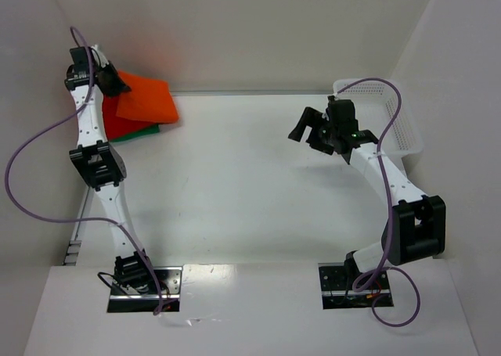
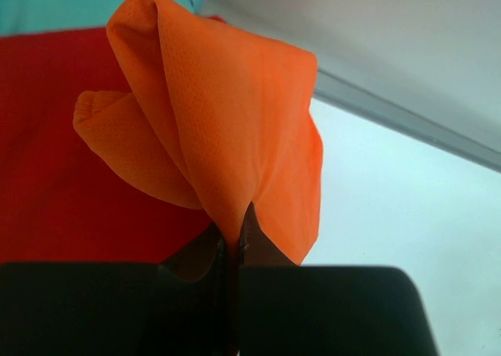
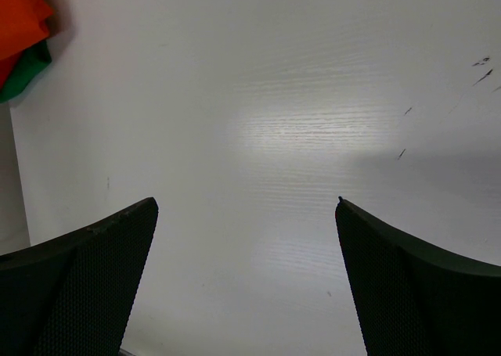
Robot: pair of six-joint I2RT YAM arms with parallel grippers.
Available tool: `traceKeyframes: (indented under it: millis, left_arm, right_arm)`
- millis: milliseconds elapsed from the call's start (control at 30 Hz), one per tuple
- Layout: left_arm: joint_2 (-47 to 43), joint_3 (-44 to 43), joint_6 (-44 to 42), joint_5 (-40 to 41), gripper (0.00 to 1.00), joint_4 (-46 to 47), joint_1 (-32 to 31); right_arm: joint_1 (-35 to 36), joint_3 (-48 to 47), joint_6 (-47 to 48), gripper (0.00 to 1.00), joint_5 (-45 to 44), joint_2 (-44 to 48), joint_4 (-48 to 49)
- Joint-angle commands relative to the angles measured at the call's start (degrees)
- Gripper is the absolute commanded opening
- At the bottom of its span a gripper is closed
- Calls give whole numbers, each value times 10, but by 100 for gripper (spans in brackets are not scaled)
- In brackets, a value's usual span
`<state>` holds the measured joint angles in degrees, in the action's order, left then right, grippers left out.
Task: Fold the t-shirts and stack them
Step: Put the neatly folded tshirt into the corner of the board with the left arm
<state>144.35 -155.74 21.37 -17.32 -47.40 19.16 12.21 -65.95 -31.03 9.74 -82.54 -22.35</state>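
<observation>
A stack of folded t-shirts lies at the table's far left corner: a bright orange one (image 1: 145, 98) on top, a red one (image 1: 119, 125) beneath it and a dark green one (image 1: 141, 132) at the bottom. My left gripper (image 1: 108, 80) is shut on a corner of the orange t-shirt (image 2: 227, 129), whose cloth rises in a fold from the pinch above the red t-shirt (image 2: 55, 160). My right gripper (image 1: 309, 129) hovers open over bare table at the right, holding nothing. In the right wrist view the orange t-shirt (image 3: 19, 16) and green t-shirt (image 3: 23, 74) show far off.
A white perforated basket (image 1: 383, 117) stands at the back right, behind the right arm. White walls close the table at the back and both sides. Purple cables loop from both arms.
</observation>
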Motion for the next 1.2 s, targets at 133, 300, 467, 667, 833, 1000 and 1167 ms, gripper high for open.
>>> traceKeyframes:
  millis: [133, 300, 467, 667, 833, 1000, 1167]
  left_arm:
    - [-43, -82, 22, -37, 0, 15, 32]
    - [-49, -82, 27, -32, 0, 9, 55]
    - [-43, -82, 22, 5, 0, -12, 72]
    - [-31, -82, 22, 43, 1, -30, 72]
    - [-25, -82, 22, 74, 38, -43, 77]
    - [-25, -95, 22, 95, 84, -48, 77]
    - [-40, -111, 22, 112, 93, -54, 77]
  right_arm:
    - [-3, 10, -12, 100, 15, -3, 3]
    - [-3, 15, -12, 100, 15, 7, 8]
    - [-3, 15, -12, 100, 15, 7, 8]
    - [-3, 21, -12, 100, 15, 12, 8]
    - [-3, 27, -12, 100, 15, 12, 8]
    - [-3, 27, -12, 100, 20, 26, 20]
    - [-3, 33, -43, 100, -51, 69, 32]
